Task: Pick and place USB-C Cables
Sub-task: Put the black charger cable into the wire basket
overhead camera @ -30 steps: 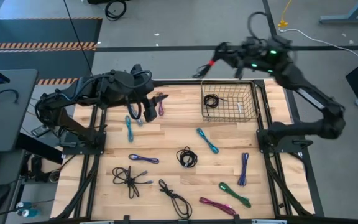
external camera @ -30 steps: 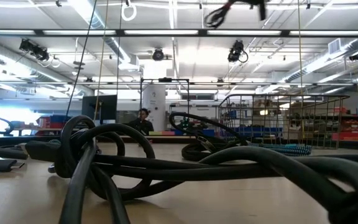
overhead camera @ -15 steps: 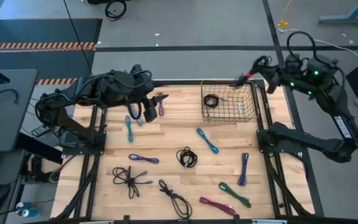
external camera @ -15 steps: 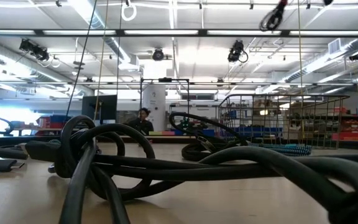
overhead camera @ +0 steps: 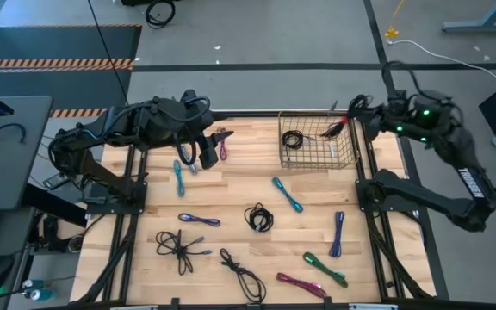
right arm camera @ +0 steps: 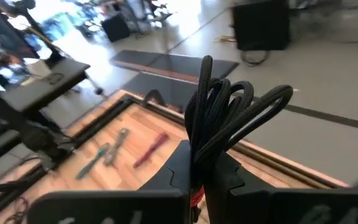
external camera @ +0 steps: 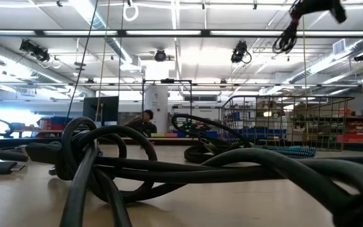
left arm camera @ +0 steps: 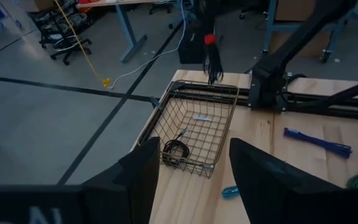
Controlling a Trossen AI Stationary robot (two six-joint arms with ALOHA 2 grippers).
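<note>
My right gripper [overhead camera: 344,126] is shut on a folded black USB-C cable bundle [right arm camera: 229,115] above the far right corner of the wire basket [overhead camera: 352,148]. The bundle also shows in the low view [external camera: 286,39] and the left wrist view [left arm camera: 214,64]. One black coil [overhead camera: 294,139] lies on the basket's floor. My left gripper [overhead camera: 219,146] is open and empty near the table's far left, beside a purple cable [overhead camera: 223,152]. Several other cables lie flat on the table: teal [overhead camera: 288,195], black [overhead camera: 258,216], purple [overhead camera: 337,234], green [overhead camera: 325,269], magenta [overhead camera: 300,284]. My right gripper pinches the middle of the black bundle [right arm camera: 199,163] between its two fingers [right arm camera: 174,167]. It comes from the table's right, slanting down. The several folded strands [external camera: 286,44] hang below the fingers, lifted clear above the basket.
More cables lie on the table's left and near parts: teal [overhead camera: 179,178], purple [overhead camera: 199,220], a black tangle [overhead camera: 179,248], a black loop [overhead camera: 243,274]. A white cord with a yellow end [overhead camera: 392,33] lies on the floor beyond the table. A person [external camera: 145,120] sits far behind.
My right gripper has carried the black bundle toward the table's right edge, from beyond the basket's far left corner to its far right corner, and then come down. The bundle, held out sideways before, now hangs below the fingers.
</note>
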